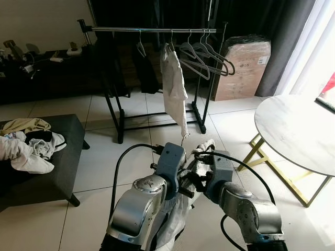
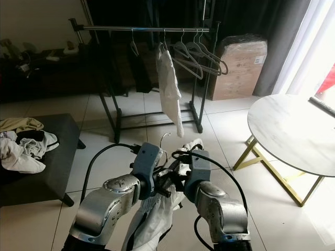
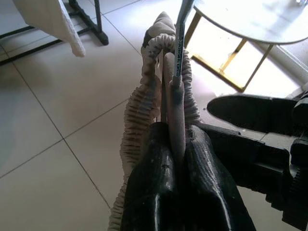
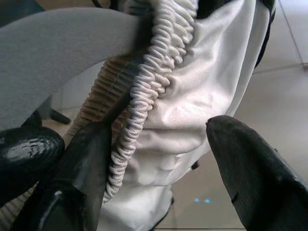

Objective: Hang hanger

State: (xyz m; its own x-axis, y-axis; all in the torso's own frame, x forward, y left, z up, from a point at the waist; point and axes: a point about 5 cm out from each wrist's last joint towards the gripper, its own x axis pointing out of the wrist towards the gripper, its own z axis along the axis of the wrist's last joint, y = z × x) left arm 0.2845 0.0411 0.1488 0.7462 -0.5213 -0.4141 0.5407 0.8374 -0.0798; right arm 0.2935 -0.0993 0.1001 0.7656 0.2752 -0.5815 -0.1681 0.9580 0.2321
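A grey hanger point(image 3: 175, 110) carries a white garment point(image 2: 152, 214) with a ribbed collar point(image 3: 144, 106); its metal hook point(image 1: 184, 137) points up in front of my chest. My left gripper point(image 3: 173, 134) is shut on the hanger's neck. My right gripper point(image 4: 156, 130) stands open just beside it, with the collar and white cloth between its fingers point(image 4: 250, 173). The clothes rail point(image 1: 152, 30) stands across the tiled floor ahead. It holds a hanging white garment point(image 1: 172, 83) and several bare hangers point(image 1: 204, 52).
A round marble table point(image 1: 298, 130) on gold legs stands to the right. A dark bench point(image 1: 68, 151) with a pile of clothes point(image 1: 26, 144) is on the left. A wrapped cardboard box point(image 1: 241, 68) sits right of the rail. Open tiled floor lies between me and the rail.
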